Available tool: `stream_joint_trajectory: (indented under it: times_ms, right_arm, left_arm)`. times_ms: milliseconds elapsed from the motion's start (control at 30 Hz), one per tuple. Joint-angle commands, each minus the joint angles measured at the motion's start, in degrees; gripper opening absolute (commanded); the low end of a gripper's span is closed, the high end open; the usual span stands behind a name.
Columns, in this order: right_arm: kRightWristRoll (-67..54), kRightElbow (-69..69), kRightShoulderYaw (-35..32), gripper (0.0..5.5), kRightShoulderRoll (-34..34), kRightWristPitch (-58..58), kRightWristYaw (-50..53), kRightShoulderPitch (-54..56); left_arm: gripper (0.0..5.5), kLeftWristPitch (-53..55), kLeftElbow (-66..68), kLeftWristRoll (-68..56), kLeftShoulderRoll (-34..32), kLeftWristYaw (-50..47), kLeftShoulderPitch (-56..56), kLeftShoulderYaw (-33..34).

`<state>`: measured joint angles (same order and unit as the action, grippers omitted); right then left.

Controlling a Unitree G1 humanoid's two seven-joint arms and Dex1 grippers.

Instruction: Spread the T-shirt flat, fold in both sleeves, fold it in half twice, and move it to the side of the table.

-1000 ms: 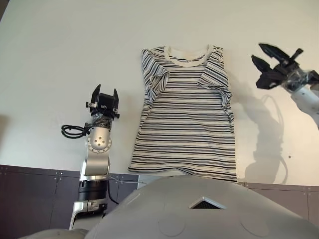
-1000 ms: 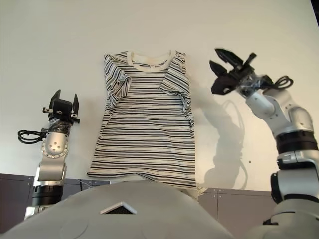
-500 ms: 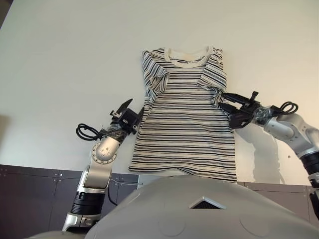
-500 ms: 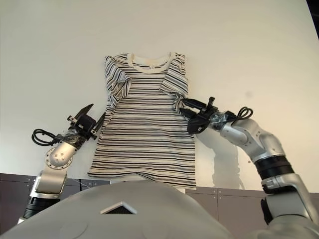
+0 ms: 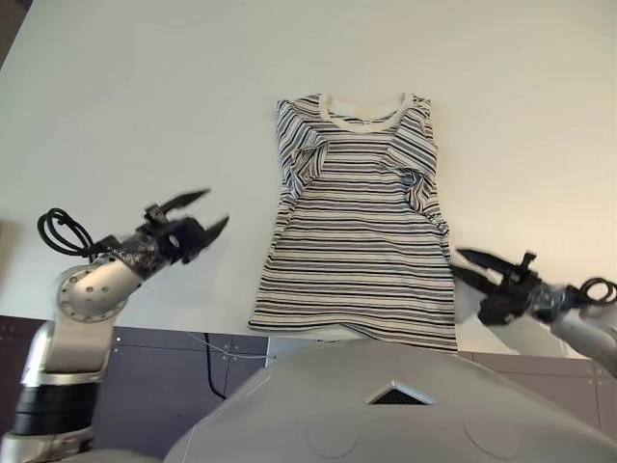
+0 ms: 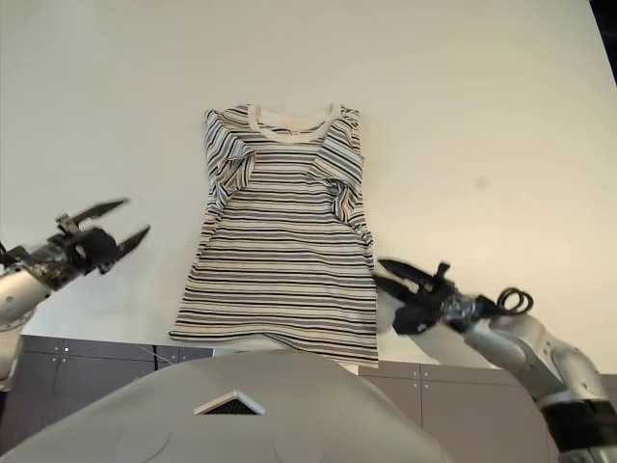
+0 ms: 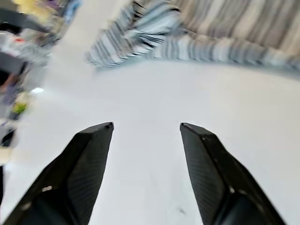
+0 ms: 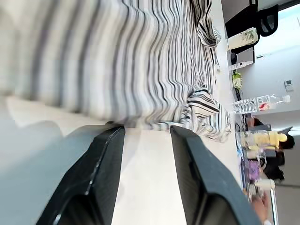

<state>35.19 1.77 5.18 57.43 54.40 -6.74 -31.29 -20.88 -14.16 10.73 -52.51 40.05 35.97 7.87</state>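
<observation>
Head view: striped T-shirt (image 5: 362, 222) lies flat mid-frame on the table (image 5: 145, 96), sleeves folded in; left gripper (image 5: 217, 206) spread at left, well apart from it, right gripper (image 5: 457, 261) spread at lower right, beside its edge. Left wrist view: fingers (image 7: 93, 159) apart over the table, shirt beyond. Right wrist view: fingers (image 8: 105, 159) apart, shirt edge at their tips.

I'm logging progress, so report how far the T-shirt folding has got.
Done: the T-shirt lies flat on the table with both sleeves folded in. In hand: nothing is gripped; the left gripper hangs open off its left side, the right gripper open by its right hem corner. Left: both half folds and the move to the table's side.
</observation>
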Motion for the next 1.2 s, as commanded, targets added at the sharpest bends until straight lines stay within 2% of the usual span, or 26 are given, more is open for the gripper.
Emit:
stream_joint_trajectory:
  times_ms: [33,267,467,700,967,1100,1200]
  right_arm:
    - [-2.67,1.76,1.49,1.81,8.97,6.84,-6.21,0.77]
    - [-12.33,4.33,9.13,1.81,18.43,12.30,-20.25,8.88]
    - [-17.14,3.22,15.14,1.81,17.31,13.79,-26.21,14.01]
    - [-19.40,-3.92,15.80,1.81,14.22,9.84,-25.78,7.94]
    - [-18.17,-4.37,11.56,1.81,12.44,8.16,-24.12,5.14]
    - [-15.17,6.69,8.73,1.81,15.25,16.20,-23.92,9.58]
    - [-12.86,7.51,9.39,1.81,14.52,19.31,-23.98,8.39]
  left_arm:
    - [3.22,-10.73,2.81,5.41,-5.62,3.78,7.34,-3.55]
    - [3.33,-18.11,1.22,10.46,-5.50,3.39,8.67,-12.56]
    - [3.33,-22.02,4.97,14.49,-5.55,1.81,4.47,-17.53]
    - [3.33,-27.32,9.04,15.28,-7.19,-0.02,0.06,-19.23]
    - [1.84,-31.31,11.06,16.19,-7.93,-1.49,-1.87,-20.40]
    - [1.09,-29.52,10.18,17.46,-5.71,-3.35,-0.52,-20.68]
    - [0.55,-29.40,9.70,16.73,-6.12,-3.13,-1.81,-21.23]
